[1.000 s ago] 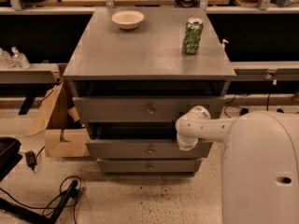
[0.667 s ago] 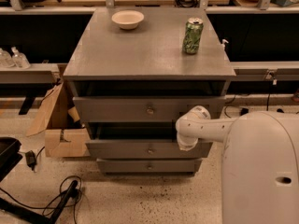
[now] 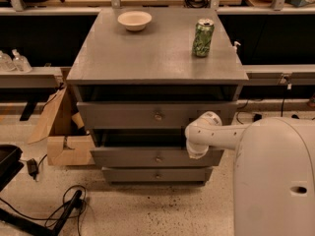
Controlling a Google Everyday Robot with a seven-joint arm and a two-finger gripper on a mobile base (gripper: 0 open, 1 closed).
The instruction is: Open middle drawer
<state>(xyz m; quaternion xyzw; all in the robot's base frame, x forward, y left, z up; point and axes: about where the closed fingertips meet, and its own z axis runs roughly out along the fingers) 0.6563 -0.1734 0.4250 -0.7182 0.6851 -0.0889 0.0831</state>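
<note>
A grey cabinet (image 3: 157,58) shows three drawer fronts stacked under its top. The middle drawer (image 3: 128,157) is the mid-sized front, with a small round metal knob (image 3: 158,158). A dark gap runs above it. The larger top front (image 3: 123,115) sits above and the narrowest front (image 3: 133,174) below. My white arm (image 3: 221,135) reaches in from the right. Its gripper (image 3: 194,147) rests against the right part of the fronts, between the top drawer and the middle drawer, well right of the knob.
A white bowl (image 3: 134,20) and a green can (image 3: 203,37) stand on the cabinet top. A cardboard box (image 3: 61,136) sits on the floor at the left. Black cables (image 3: 59,213) lie at the lower left. My white base (image 3: 275,181) fills the lower right.
</note>
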